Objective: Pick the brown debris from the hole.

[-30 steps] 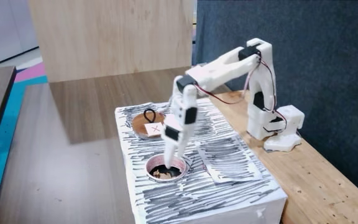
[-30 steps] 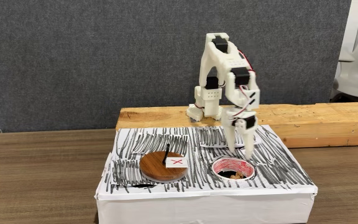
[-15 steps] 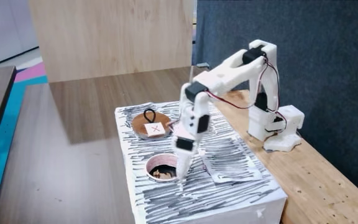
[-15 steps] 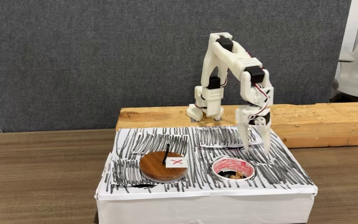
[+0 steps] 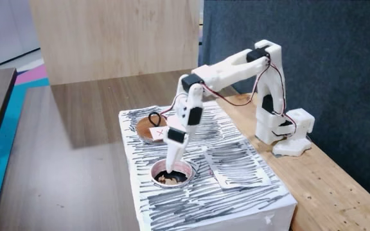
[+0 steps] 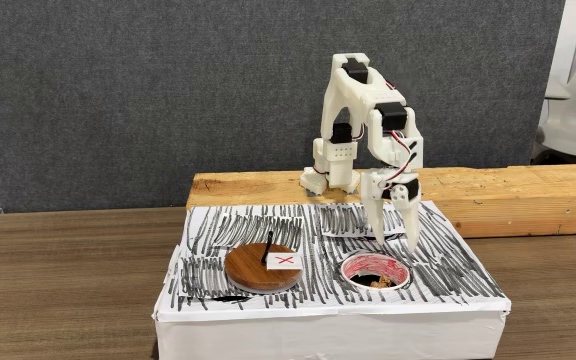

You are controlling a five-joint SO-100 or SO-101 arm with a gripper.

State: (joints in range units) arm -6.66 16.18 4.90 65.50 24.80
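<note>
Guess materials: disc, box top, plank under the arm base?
Disc: looks like wood, smooth mid-brown face with a slight sheen; a white tag with a red X and a black loop on it. Box top: seemingly white paper or card, matte, covered in black marker strokes. Plank: raw pale timber, with visible grain and knots, unfinished as far as it shows.

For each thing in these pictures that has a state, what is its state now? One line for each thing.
tool: open, empty, above the hole.
hole: uncovered, debris inside.
brown debris: lying in the hole, not gripped.
brown disc: flat on the box beside the hole, red X facing up.
</note>
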